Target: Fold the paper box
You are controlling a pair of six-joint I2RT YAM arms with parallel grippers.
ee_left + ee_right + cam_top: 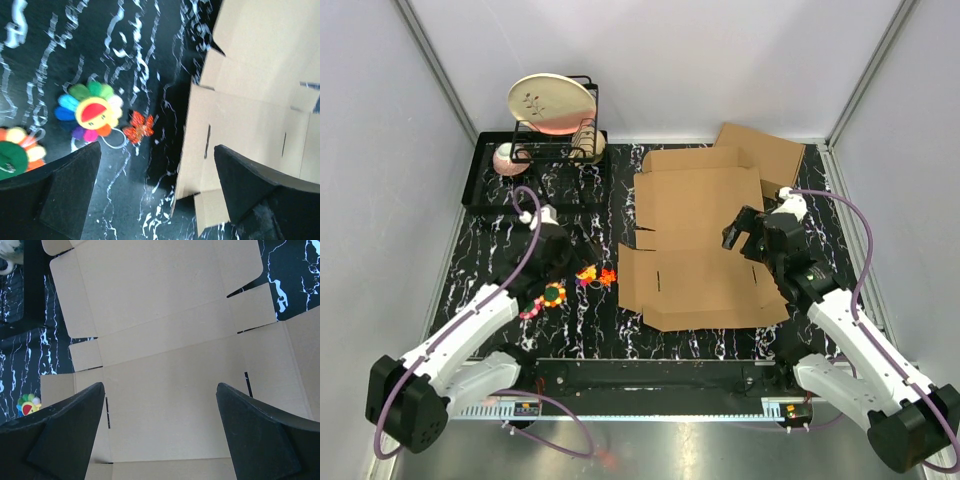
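In the left wrist view the paper box (250, 115) runs off the top and right edges, and a green-centred flower toy (14, 151) is cut by the left edge and sits partly behind the left fingers (70, 185). The right wrist view crops the box on three sides, a rainbow toy (28, 404) peeks from behind the left fingers, and a white thing (7, 255) in the far left corner cannot be named. From above, the right arm (802, 272) hides the box's right edge.

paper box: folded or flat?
Spread flat: the paper box lies unfolded, flaps out to the sides, slots showing, no walls standing.
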